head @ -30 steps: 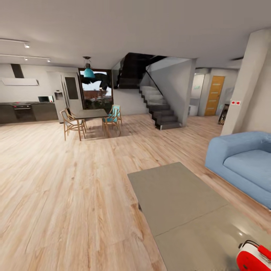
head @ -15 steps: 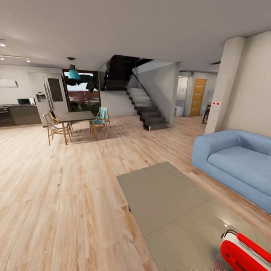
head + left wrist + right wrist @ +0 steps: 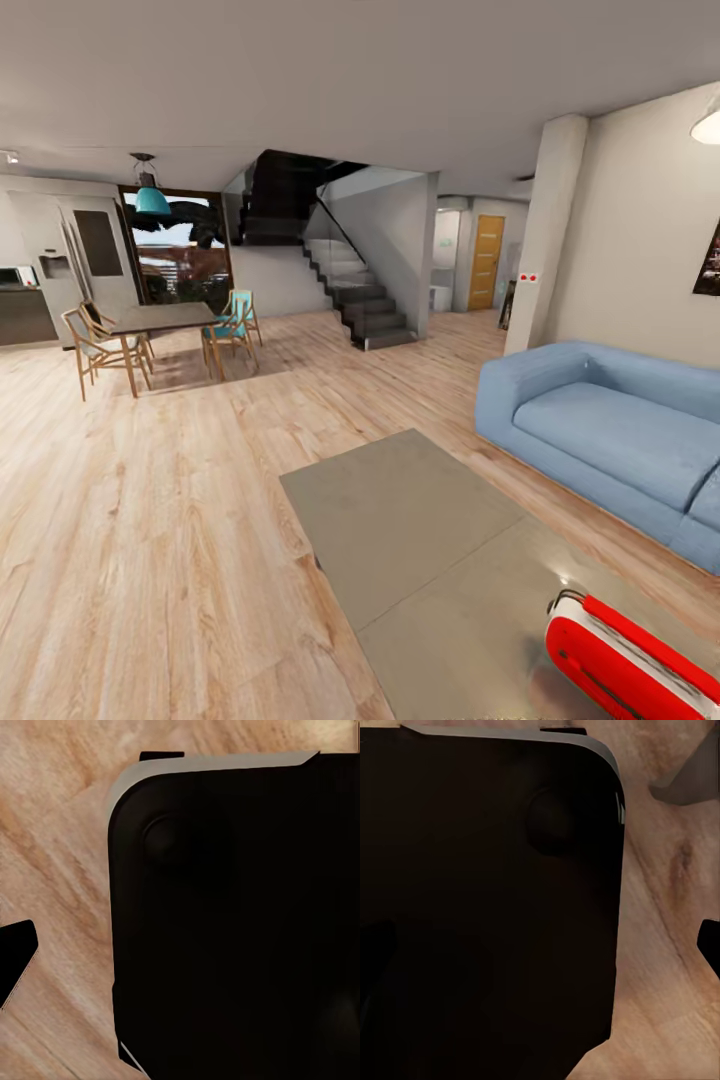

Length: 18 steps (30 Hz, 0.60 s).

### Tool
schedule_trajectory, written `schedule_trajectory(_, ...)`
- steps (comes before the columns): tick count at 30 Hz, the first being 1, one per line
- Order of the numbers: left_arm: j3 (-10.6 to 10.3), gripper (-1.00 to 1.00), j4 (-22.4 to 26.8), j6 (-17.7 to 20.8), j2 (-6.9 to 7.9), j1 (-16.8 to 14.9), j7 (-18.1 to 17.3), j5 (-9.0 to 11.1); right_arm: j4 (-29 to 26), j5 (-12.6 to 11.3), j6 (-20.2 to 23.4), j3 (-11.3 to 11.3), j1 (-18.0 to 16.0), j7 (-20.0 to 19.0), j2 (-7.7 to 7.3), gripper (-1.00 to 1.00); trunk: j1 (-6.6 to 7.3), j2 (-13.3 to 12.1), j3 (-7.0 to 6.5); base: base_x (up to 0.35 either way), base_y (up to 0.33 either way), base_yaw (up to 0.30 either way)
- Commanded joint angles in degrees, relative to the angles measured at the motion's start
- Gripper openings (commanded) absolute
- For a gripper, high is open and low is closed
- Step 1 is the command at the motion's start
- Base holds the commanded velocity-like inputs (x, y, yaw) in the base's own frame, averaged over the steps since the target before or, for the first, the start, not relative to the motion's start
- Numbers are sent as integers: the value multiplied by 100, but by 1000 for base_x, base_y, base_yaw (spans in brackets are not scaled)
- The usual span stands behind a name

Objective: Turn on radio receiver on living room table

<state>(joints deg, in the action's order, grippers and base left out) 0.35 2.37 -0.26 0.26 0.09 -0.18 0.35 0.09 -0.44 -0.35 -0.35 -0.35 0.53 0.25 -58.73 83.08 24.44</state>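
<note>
While head view shows radio receiver (image 3: 625,662) on table (image 3: 420,520), end effector states stay unreadable.

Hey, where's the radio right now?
In the head view, the radio sits at the lower right, on the table's near end, with the sofa beyond it.
</note>
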Motion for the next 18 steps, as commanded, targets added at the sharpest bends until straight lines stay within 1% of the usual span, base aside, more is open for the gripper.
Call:
schedule_trajectory(1, 0, 100, 0, 0, 0, 0, 0, 0, 0, 2, 0, 0, 0, 0, -1, 100, 0, 0, -4, 0, 0, -240)
schedule_trajectory(18, 0, 100, 0, 0, 0, 0, 0, 0, 0, 9, 0, 17, 0, -41, 0, 100, 0, 0, -12, 0, 0, -279)
